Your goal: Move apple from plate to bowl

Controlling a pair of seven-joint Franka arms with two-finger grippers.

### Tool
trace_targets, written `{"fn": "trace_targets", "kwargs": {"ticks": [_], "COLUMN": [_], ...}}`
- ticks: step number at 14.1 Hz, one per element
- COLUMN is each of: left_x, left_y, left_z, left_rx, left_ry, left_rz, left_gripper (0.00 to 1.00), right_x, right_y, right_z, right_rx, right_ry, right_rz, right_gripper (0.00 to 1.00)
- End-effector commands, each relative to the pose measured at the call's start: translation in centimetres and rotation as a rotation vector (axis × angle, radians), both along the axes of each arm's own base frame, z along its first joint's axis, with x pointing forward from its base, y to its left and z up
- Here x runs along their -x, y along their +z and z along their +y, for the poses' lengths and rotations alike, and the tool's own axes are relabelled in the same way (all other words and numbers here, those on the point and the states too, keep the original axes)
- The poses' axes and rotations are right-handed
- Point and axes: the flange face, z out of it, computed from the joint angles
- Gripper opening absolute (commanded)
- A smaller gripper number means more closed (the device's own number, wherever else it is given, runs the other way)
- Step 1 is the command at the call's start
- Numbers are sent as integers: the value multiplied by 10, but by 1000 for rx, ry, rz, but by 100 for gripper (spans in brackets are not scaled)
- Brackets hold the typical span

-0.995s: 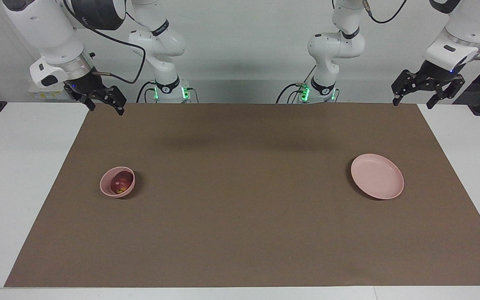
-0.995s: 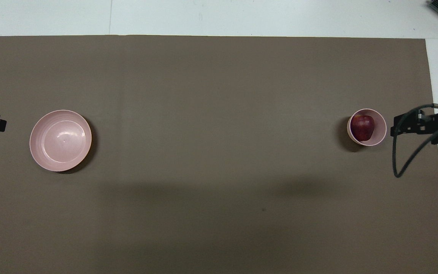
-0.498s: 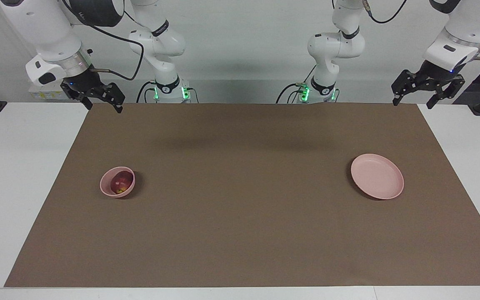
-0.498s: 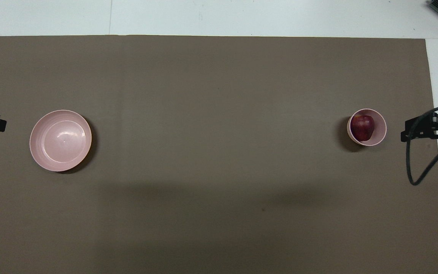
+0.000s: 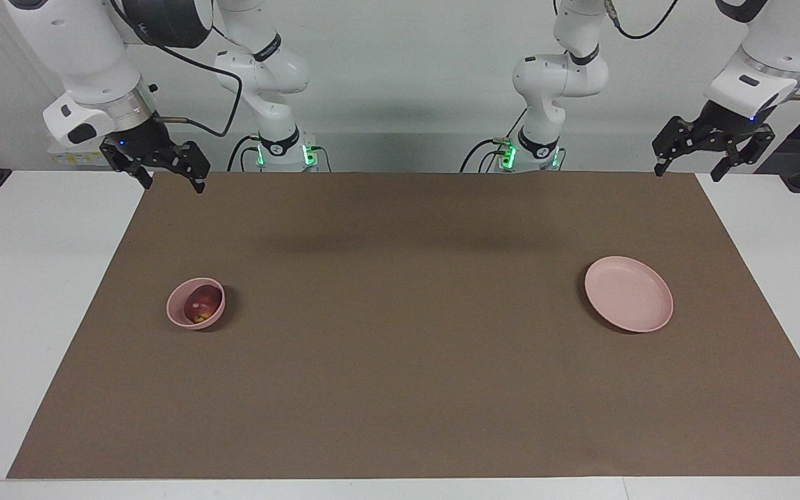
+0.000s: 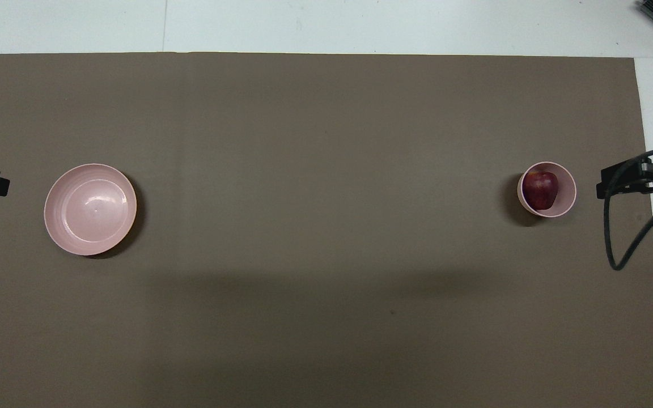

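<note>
While the brown mat [image 5: 414, 319] and everything lying on it have kept their places, the right arm has drawn back over the last second — its gripper [image 5: 164, 165] now hangs with fingers spread and empty above the middle of the mat's short edge, toward its own end of the table. That retreat, I judge, means the move is done and the arm is simply clearing away. The left gripper [image 5: 709, 149] waits, also spread and empty, above the middle of the short edge at the left arm's end.

Largest of the task's things, the plate [image 5: 628, 293] lies bare toward the left arm's end. The bowl [image 5: 195, 303] sits well apart from it, toward the right arm's end, and the apple [image 6: 541, 190] rests inside it, leaning against the wall nearer the plate.

Room is generous — a wide bare stretch of mat lies between plate and bowl. Both stand well inside the mat's edges, the bowl closer to its end, so nothing looks likely to slide off.
</note>
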Motion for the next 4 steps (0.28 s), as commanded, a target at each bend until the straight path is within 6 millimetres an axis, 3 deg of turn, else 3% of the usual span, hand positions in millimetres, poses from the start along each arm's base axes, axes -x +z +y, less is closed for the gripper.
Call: {"fn": "trace_targets", "kwargs": {"ticks": [1,4], "left_x": [6,6], "left_y": [4,4], "left_z": [2,2], "left_rx": [-11,-11], "left_ry": [1,1], "left_rz": [3,3], "left_gripper": [100,100], "right_x": [-5,-5], "right_y": [2,3], "right_z": [-2,-2], "right_rx": [9,12], "right_ry": [26,26], "right_rz": [-11,-12], "right_gripper": [100,100]}}
